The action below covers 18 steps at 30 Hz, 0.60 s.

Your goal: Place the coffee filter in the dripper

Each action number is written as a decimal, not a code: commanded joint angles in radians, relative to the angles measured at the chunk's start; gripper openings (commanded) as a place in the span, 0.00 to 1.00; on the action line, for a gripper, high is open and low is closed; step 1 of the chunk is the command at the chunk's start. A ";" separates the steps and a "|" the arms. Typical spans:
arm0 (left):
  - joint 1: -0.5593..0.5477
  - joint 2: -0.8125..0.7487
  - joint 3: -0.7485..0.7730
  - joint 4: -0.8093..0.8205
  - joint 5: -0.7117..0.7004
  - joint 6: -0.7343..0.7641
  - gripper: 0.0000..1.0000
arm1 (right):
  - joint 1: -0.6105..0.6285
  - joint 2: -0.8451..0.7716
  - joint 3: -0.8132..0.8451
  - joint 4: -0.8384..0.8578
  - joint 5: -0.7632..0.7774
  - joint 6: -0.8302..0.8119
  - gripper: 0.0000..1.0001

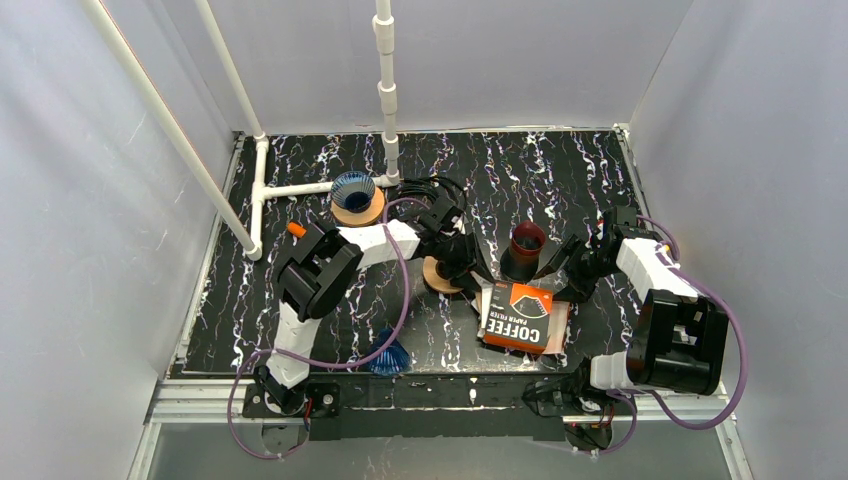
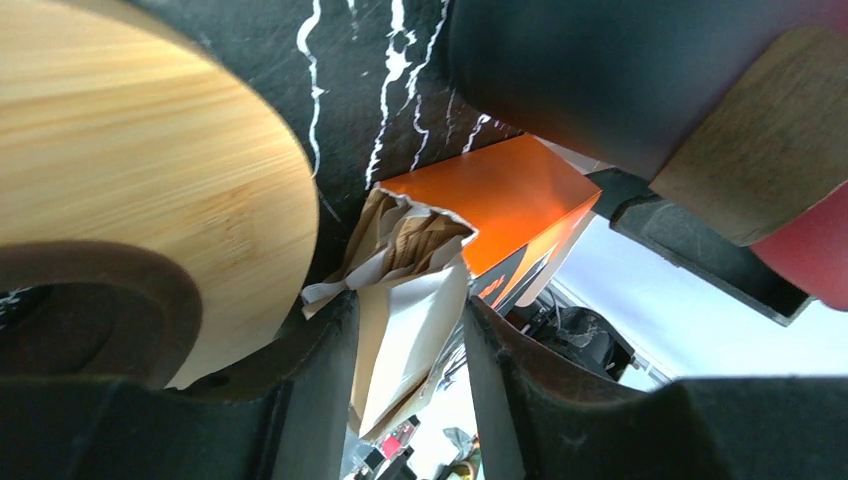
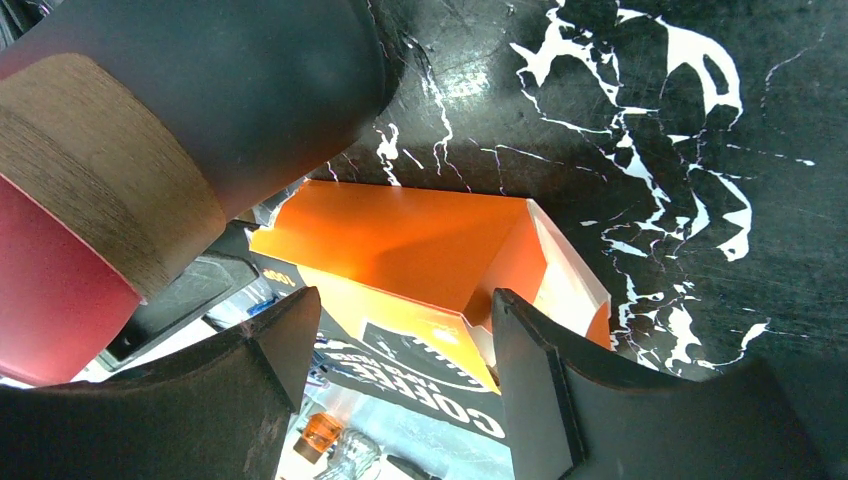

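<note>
In the overhead view the orange filter box lies flat on the black marbled table, just right of centre, with the red and black cup standing just above it in the frame. The brown paper filters sit inside the torn-open end of the box, seen at the middle of the left wrist view. The left gripper points at that end. Its jaws are partly apart with the white box flap in the gap, and I cannot tell whether they press on it. A wooden disc fills the upper left of that view. The right gripper is at the box's upper right corner, jaws spread wide over its orange edge, pinching nothing.
</note>
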State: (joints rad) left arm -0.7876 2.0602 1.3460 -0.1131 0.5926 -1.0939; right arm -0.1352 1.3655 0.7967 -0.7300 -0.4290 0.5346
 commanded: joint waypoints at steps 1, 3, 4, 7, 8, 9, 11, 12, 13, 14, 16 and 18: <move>-0.008 0.010 0.052 -0.016 0.034 -0.001 0.38 | 0.002 0.006 0.026 0.001 -0.009 -0.003 0.72; -0.009 0.007 0.056 -0.016 0.031 -0.001 0.29 | 0.002 0.006 0.029 0.001 -0.010 0.000 0.72; -0.009 0.002 0.054 -0.016 0.027 -0.001 0.25 | 0.002 0.006 0.031 0.001 -0.010 0.000 0.72; -0.009 -0.010 0.046 0.004 0.026 -0.002 0.13 | 0.002 0.009 0.038 0.001 -0.010 0.003 0.72; -0.008 -0.012 0.047 0.007 0.027 -0.003 0.09 | 0.002 0.009 0.041 0.001 -0.010 0.003 0.72; -0.008 -0.016 0.050 0.006 0.028 -0.002 0.04 | 0.003 0.010 0.045 -0.001 -0.010 0.003 0.72; -0.008 -0.024 0.052 0.006 0.026 0.006 0.00 | 0.002 0.010 0.054 -0.004 -0.009 0.002 0.72; -0.007 -0.031 0.054 0.000 0.022 0.014 0.00 | 0.002 0.012 0.060 -0.007 -0.008 0.003 0.72; -0.007 -0.039 0.056 -0.010 0.017 0.025 0.00 | 0.003 0.012 0.066 -0.009 -0.009 0.002 0.72; -0.006 -0.050 0.058 -0.027 0.012 0.035 0.00 | 0.002 0.012 0.074 -0.011 -0.008 0.003 0.72; 0.001 -0.070 0.055 -0.038 -0.001 0.066 0.00 | 0.002 0.013 0.090 -0.016 -0.008 0.006 0.73; 0.007 -0.093 0.051 -0.058 -0.015 0.096 0.00 | 0.003 0.013 0.112 -0.022 -0.010 0.012 0.74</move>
State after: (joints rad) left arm -0.7891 2.0720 1.3746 -0.1158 0.5877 -1.0664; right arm -0.1352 1.3792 0.8398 -0.7338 -0.4294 0.5407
